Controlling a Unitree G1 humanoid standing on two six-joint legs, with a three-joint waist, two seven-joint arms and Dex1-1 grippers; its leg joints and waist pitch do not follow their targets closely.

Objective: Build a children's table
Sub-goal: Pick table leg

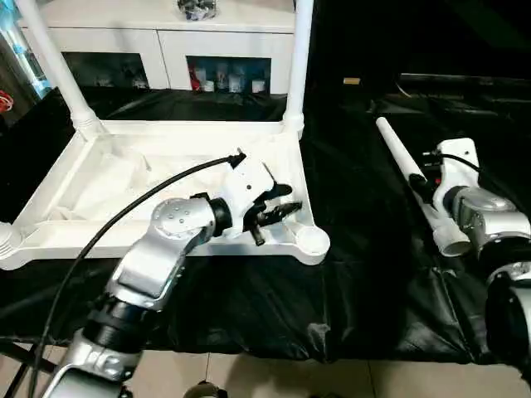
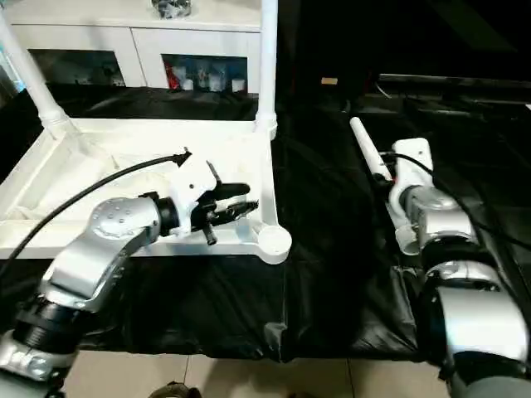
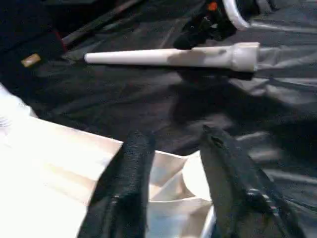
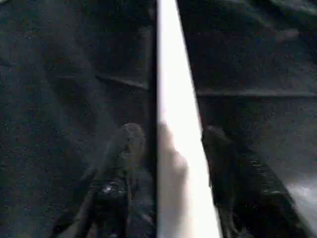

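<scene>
Leg (image 1: 412, 182) flat on black cloth (image 1: 365, 249), thin end pointing away

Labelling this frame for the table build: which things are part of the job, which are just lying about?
Job:
- upturned table top
- two legs standing in its far corners
- loose leg on the black cloth

Lying about:
- white cabinet with bottles
- small tan tag

A black cloth (image 1: 365, 274) is spread over the table, wrinkled and hanging over its near edge, with pale floor tiles (image 1: 274, 377) seen below. Beyond the far edge, a white cabinet (image 1: 166, 41) with 2 glass doors is seen, small items visible behind the glass. A small tan tag (image 1: 352, 81) lies near the far edge.
</scene>
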